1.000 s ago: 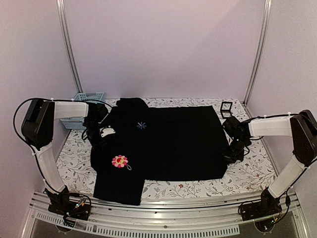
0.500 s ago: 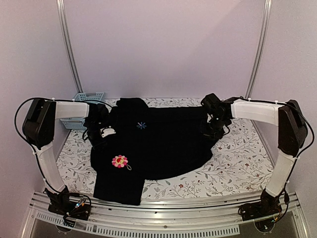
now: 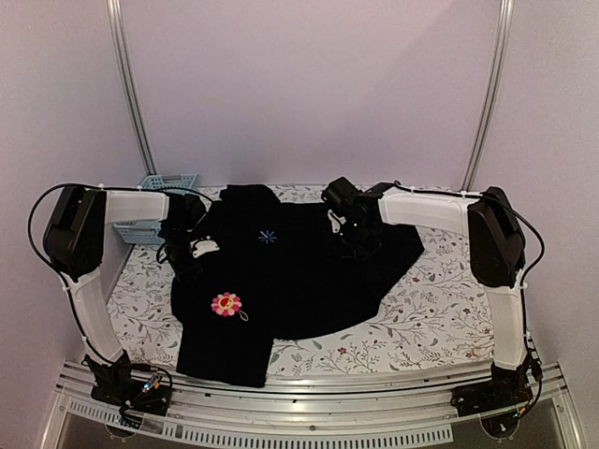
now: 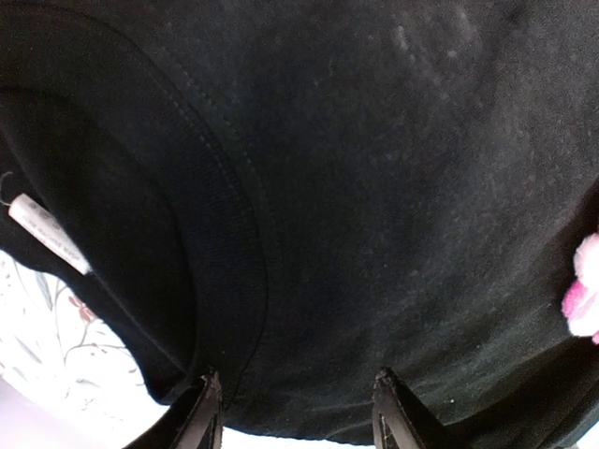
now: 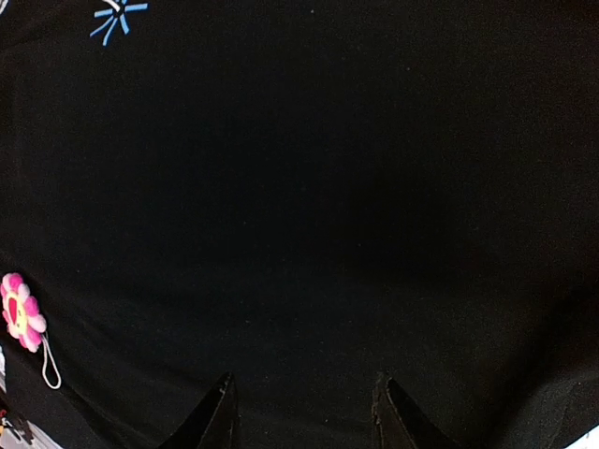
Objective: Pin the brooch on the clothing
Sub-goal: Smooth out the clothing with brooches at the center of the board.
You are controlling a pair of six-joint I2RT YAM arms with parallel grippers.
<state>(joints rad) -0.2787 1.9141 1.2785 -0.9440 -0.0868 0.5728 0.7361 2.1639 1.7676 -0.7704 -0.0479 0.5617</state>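
R gripper (image 5: 304, 410) hovers over mid clothing (image 5: 328, 187), jaws apart, gripping nothing. Brooch (image 3: 226, 304) lies on the fabric well apart from it, twd L side. L gripper (image 4: 292, 416) is at the collar, jaws apart; brooch near.

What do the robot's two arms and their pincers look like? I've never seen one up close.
The left arm and right arm match: white tube-shaped sections joined by bulky black joints, thin black cables looping alongside, black bases on a silvery rail. The left gripper and right gripper each end in two black, pointed fingers.
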